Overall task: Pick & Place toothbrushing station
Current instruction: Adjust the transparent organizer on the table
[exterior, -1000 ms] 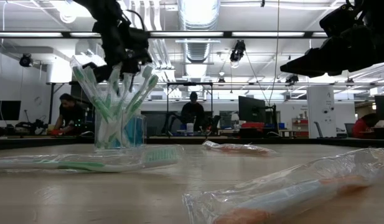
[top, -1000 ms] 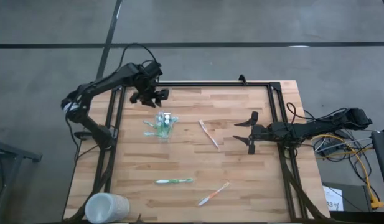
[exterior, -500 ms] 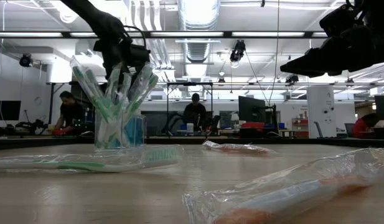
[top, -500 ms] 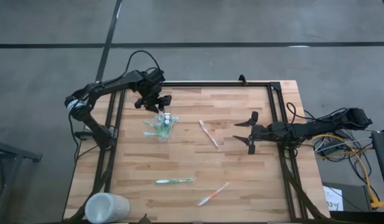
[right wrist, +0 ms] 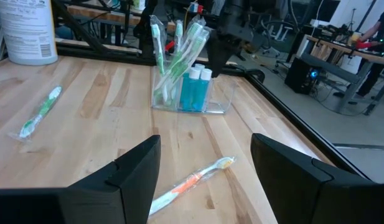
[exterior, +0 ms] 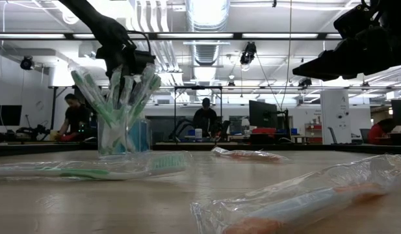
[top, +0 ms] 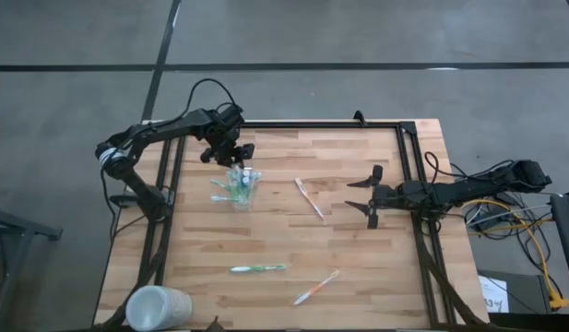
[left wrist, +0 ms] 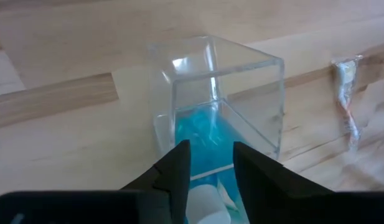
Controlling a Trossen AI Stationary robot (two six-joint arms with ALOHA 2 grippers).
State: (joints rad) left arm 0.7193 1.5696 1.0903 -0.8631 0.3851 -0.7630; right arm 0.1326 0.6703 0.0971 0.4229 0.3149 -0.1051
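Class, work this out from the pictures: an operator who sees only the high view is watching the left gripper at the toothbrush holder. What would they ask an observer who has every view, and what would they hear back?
Operator: Is the left gripper down inside the holder?
Observer: No. The low view shows the left gripper among the brush heads, above the rim of the holder, which stands on the table.
Operator: Are its fingers shut on anything?
Observer: The left wrist view shows the fingers apart, with a blue tube's white cap in the gap.
Operator: How high is the right gripper?
Observer: The low view shows the right gripper hanging well above the tabletop.
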